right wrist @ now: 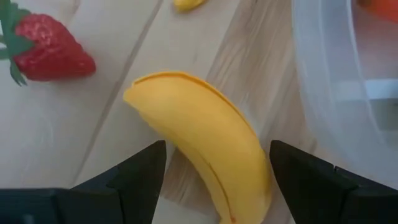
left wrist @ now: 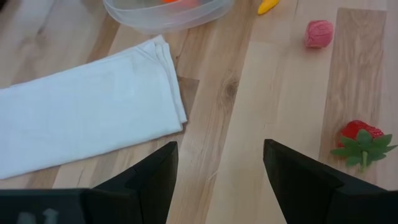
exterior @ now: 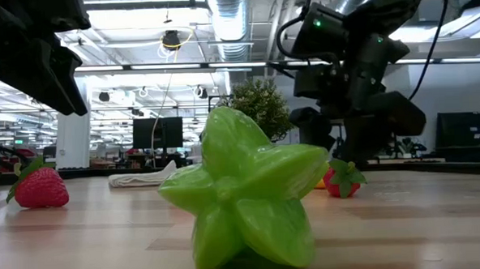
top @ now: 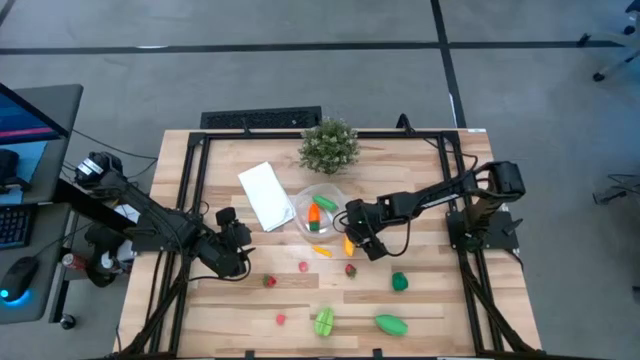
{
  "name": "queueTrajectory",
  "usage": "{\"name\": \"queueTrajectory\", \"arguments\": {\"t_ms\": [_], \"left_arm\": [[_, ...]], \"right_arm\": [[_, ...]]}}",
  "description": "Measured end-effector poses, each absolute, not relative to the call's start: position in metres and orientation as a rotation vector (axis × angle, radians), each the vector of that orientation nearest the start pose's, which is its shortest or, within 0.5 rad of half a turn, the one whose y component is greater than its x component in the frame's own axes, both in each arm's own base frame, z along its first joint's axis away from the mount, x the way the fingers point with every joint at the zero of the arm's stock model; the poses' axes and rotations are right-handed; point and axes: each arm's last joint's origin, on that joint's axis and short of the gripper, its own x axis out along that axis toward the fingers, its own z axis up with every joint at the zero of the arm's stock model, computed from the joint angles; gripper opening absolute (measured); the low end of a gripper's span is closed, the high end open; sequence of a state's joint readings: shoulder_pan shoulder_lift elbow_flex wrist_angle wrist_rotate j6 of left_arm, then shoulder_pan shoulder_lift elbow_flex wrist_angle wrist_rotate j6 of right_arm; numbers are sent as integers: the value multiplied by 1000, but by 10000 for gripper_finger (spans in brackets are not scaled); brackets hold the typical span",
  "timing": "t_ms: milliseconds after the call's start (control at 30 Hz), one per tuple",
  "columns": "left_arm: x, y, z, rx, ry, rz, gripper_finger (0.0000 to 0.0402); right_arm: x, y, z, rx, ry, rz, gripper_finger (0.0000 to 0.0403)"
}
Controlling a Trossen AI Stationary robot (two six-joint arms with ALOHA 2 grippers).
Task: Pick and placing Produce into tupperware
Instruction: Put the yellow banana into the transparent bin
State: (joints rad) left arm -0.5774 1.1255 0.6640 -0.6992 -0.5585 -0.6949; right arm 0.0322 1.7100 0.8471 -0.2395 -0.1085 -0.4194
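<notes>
The right tool [top: 352, 243] hangs low over the worktop [top: 440, 310], its fingers spread wide to either side of a yellow banana [right wrist: 202, 134] without gripping it. A clear tupperware [top: 318, 212], already holding an orange and a green piece, sits just at its 10 o'clock; a strawberry [top: 350, 269] lies near at 6 o'clock. The left tool [top: 236, 240] waits open, empty, near the white cloth [top: 266, 195].

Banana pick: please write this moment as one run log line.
right gripper: open, straddling banana beside tupperware | left gripper: open, idle over table | tupperware: holds carrot
</notes>
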Motion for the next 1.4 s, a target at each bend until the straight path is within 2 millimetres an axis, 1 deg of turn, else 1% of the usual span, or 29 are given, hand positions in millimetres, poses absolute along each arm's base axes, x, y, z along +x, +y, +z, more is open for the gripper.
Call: {"name": "queueTrajectory", "arguments": {"t_ms": [300,700,833,1167,1400], "left_arm": [[167,-90,202,-13,904,317,229],[167,-90,202,-25,902,321,229],[166,-92,202,-23,901,313,229],[165,-94,202,-31,899,308,229],[165,-94,202,-31,898,308,229]], "right_arm": [[307,20,129,-323,1049,359,282],[306,20,128,-274,1066,331,276],[305,20,128,-259,1074,323,257],[304,20,127,-249,1089,320,188],[303,20,127,-248,1099,321,164]]}}
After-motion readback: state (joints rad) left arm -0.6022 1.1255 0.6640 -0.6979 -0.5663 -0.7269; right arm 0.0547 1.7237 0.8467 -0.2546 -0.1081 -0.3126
